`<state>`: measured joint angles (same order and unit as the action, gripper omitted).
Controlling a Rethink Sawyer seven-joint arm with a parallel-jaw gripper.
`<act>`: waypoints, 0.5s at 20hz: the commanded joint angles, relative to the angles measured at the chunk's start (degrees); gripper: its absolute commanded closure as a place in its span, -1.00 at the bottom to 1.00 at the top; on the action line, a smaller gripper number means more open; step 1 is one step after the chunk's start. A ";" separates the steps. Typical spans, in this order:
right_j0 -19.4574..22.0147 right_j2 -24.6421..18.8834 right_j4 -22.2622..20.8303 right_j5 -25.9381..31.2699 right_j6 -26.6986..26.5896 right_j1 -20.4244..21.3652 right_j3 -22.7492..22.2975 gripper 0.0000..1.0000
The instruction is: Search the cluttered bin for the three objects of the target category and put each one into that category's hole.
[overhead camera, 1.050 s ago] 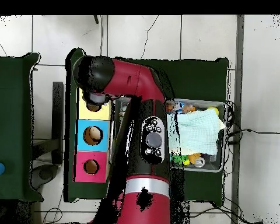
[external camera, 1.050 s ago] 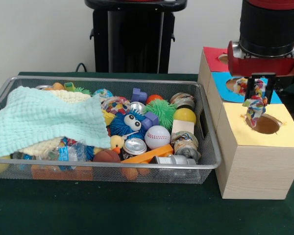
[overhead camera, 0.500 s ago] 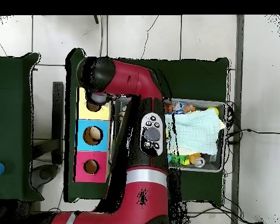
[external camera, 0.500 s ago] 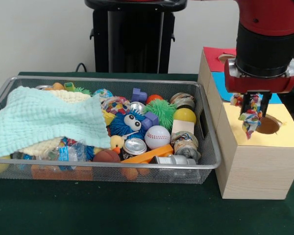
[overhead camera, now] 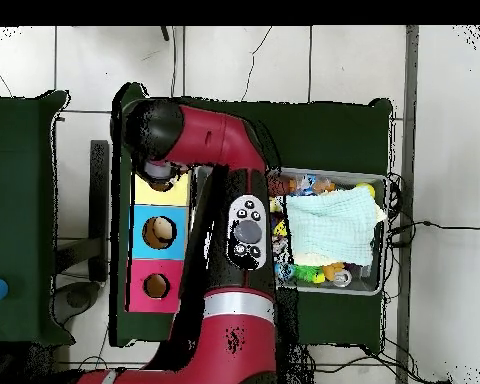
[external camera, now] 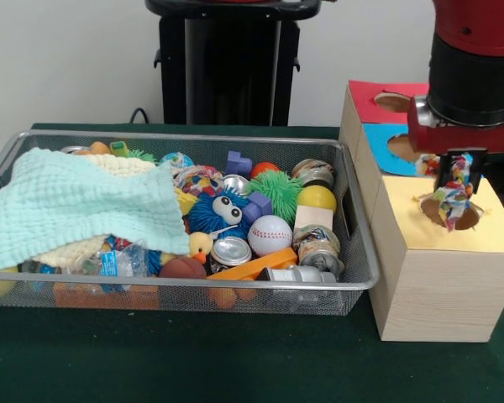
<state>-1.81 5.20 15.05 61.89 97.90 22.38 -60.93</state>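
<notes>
Your pincer (external camera: 455, 189) is clamped on a multicoloured rope toy (external camera: 454, 195), hanging right over the yellow hole (external camera: 455, 213). It isn't dropped yet, and you'll have more to find in the bin (external camera: 357, 252).

A robotics lab: a red arm (overhead camera: 219, 150) on a green-covered desk (external camera: 193, 361) above a tiled floor (overhead camera: 244, 60).

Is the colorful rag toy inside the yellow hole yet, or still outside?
Mostly outside. The rag toy hangs from the gripper just over the yellow hole, its lower end about at the rim.
</notes>
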 commanded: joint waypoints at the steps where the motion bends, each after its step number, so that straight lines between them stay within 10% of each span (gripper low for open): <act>1: -0.92 -1.72 2.69 0.07 16.45 1.68 -8.49 1.00; 10: -1.40 -0.41 1.88 -3.27 15.62 -0.74 -8.53 1.00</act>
<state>-3.79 5.29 16.36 61.88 97.90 23.57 -62.67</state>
